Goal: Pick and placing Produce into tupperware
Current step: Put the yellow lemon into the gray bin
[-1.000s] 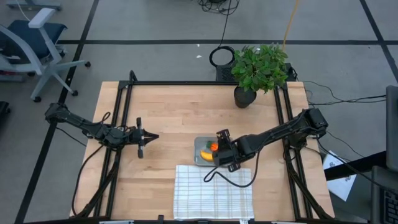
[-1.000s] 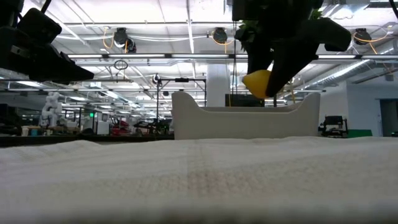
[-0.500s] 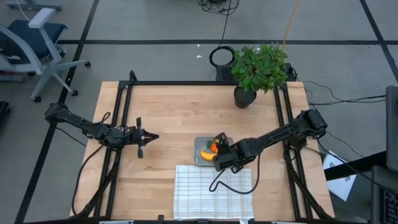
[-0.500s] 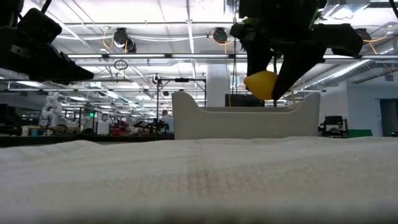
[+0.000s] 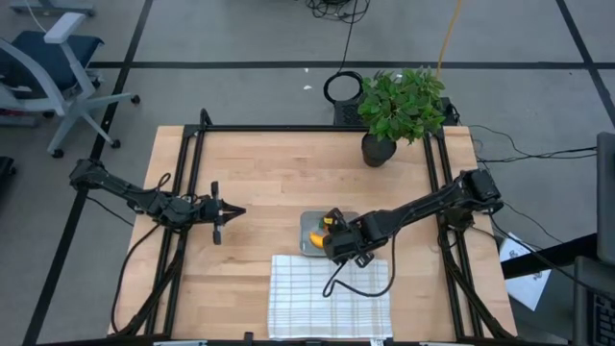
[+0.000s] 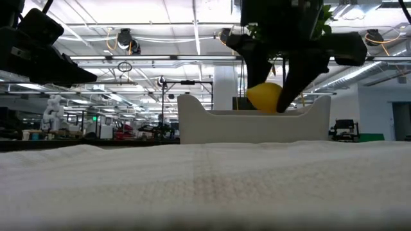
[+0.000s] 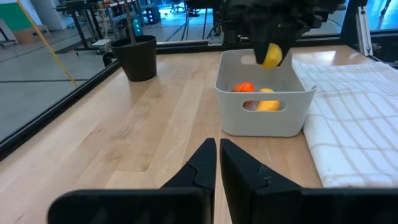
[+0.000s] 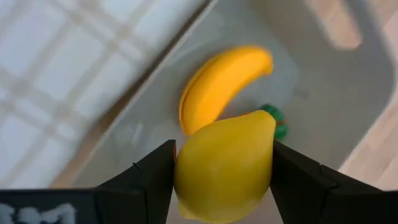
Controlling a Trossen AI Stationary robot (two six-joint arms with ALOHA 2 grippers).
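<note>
The lemon [image 8: 225, 167] is a small, smooth, bright yellow toy with one pointed tip. The right end effector [image 8: 224, 180] holds it between its two dark fingers, which are closed against its sides, and the fruit hangs just above the tupperware [image 7: 264, 109]. In the low view the lemon [image 6: 264, 97] is slightly higher than the rim of the tub [image 6: 192, 122].

The tupperware is a pale grey plastic tub with rounded corners and a cut-out handle in its wall. It stands near the middle of the desk [image 5: 269, 183], a little toward the front edge. Inside it lie the curved yellow banana [image 8: 224, 81] and the orange carrot [image 7: 244, 88], whose green top [image 8: 278, 123] shows behind the lemon in the right wrist view.

A white cloth with grid lines [image 5: 332, 306] lies flat at the front edge of the desk, touching or just beside the tub. The desk is of light wood with a black metal frame. A leafy green plant in a dark pot [image 5: 399, 111] stands at the back edge, toward the right corner.

The left end effector [image 5: 229, 213] waits over the left part of the desk, well apart from the tub, with its fingers [image 7: 202, 165] nearly together and nothing between them.

The floor around is grey with dark lines, and an office chair [image 5: 53, 72] stands beyond the back left corner. The low view shows a large hall with ceiling lights.
</note>
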